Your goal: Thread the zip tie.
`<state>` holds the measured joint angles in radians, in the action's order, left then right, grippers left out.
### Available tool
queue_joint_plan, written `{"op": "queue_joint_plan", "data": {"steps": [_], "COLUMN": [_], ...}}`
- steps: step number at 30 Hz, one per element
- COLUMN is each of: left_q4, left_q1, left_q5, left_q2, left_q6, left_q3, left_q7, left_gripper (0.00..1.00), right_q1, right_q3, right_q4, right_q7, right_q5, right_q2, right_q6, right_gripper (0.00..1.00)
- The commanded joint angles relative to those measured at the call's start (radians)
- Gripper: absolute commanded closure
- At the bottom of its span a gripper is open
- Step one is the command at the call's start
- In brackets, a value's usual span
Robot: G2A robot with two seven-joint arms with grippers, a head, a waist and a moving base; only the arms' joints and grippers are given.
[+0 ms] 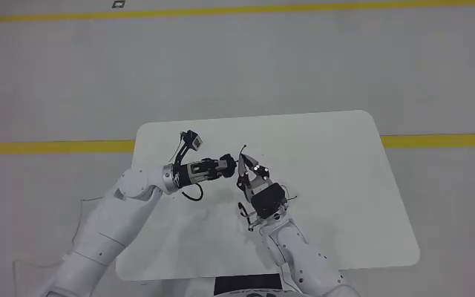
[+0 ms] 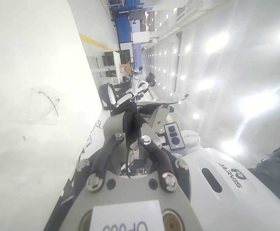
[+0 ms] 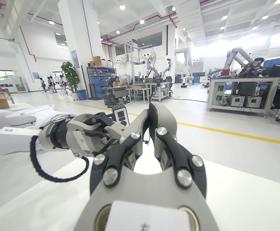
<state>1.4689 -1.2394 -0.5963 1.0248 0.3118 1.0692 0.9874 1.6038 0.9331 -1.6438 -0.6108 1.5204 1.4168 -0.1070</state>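
Right pincer: the right gripper (image 3: 149,116) is raised above the white rounded table (image 1: 334,223), its fingers clamped together on a thin black plastic zip tie (image 3: 151,96).
Left pincer: the left gripper (image 2: 131,116) is just beside it, tips pressed together on a strand of the tie.
Zip tie: off the table, with one end poking past the right fingertips.

A large robotics lab or workshop hall is shown. The pale, glossy floor (image 3: 218,148) is marked with yellow lines (image 3: 221,131). A rack of blue bins (image 3: 101,79) is set beside a white pillar (image 3: 74,32), with a potted plant (image 3: 69,74) near it. Small humanoid robots (image 3: 51,84) are lined up along the far wall. Robot arms (image 3: 151,64) are mounted on a metal frame, and a workbench of aluminium bars (image 3: 240,94) is loaded with electronics. Rows of ceiling lamps (image 3: 122,7) are seen overhead.
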Motion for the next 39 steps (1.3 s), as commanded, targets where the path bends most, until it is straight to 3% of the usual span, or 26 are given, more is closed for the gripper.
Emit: {"op": "queue_joint_plan", "data": {"steps": [1, 39], "left_q4": [-0.002, -0.026], "left_q1": [0.001, 0.027], "left_q5": [0.000, -0.010], "left_q2": [0.000, 0.004], "left_q6": [-0.001, -0.001], "left_q3": [-0.001, -0.020], "left_q7": [0.000, 0.004], "left_gripper": [1.00, 1.00], "right_q1": [0.000, -0.017], "right_q3": [0.001, 0.001], "right_q4": [-0.003, 0.017], "right_q7": [-0.006, 0.009], "right_q5": [-0.001, -0.010], "right_q2": [0.000, 0.002], "right_q6": [-0.002, 0.013], "right_gripper": [1.00, 1.00]}}
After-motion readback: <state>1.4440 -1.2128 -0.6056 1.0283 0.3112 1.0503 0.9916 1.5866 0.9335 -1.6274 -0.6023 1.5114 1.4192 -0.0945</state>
